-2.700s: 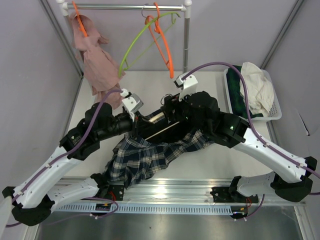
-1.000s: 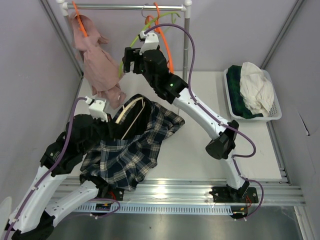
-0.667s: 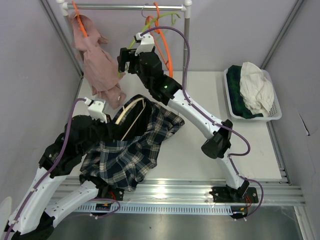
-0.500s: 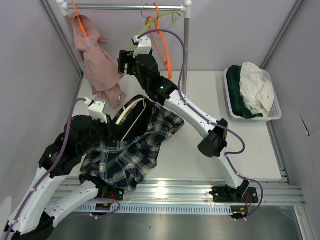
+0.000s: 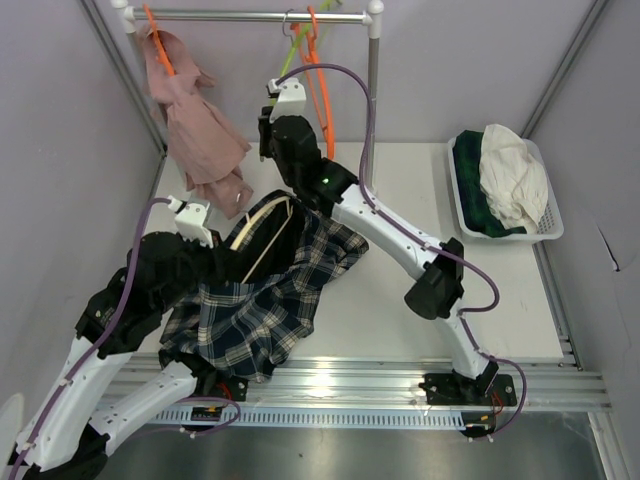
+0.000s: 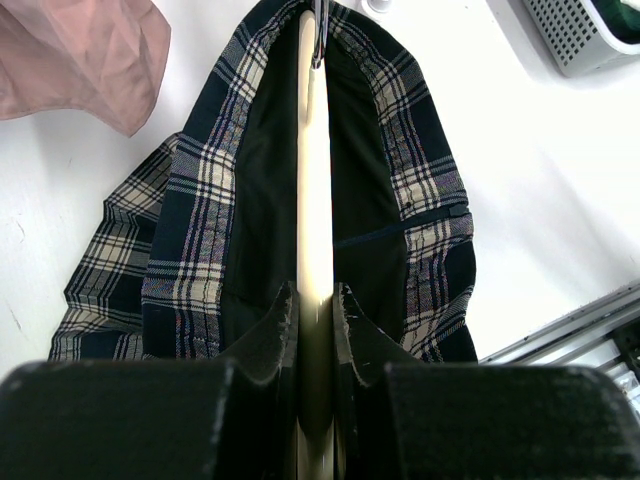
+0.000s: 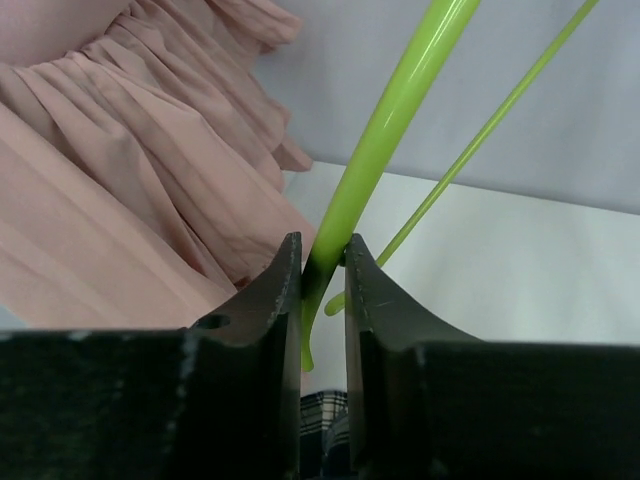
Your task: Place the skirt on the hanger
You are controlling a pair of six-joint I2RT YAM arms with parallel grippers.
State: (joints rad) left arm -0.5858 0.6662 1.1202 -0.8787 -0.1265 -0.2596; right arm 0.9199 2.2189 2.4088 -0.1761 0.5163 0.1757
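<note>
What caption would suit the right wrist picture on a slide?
Right gripper clamps the green hanger, with a pink garment hanging alongside.

I work in a robot lab booth, not a home. My two arms point(image 5: 385, 228) are bolted to an aluminium rail point(image 5: 340, 383) along a white table point(image 5: 500, 290). Plain grey panels point(image 5: 60, 150) wall it in, and a clothes rail point(image 5: 230, 15) and a laundry basket point(image 5: 553, 215) sit on it.
</note>
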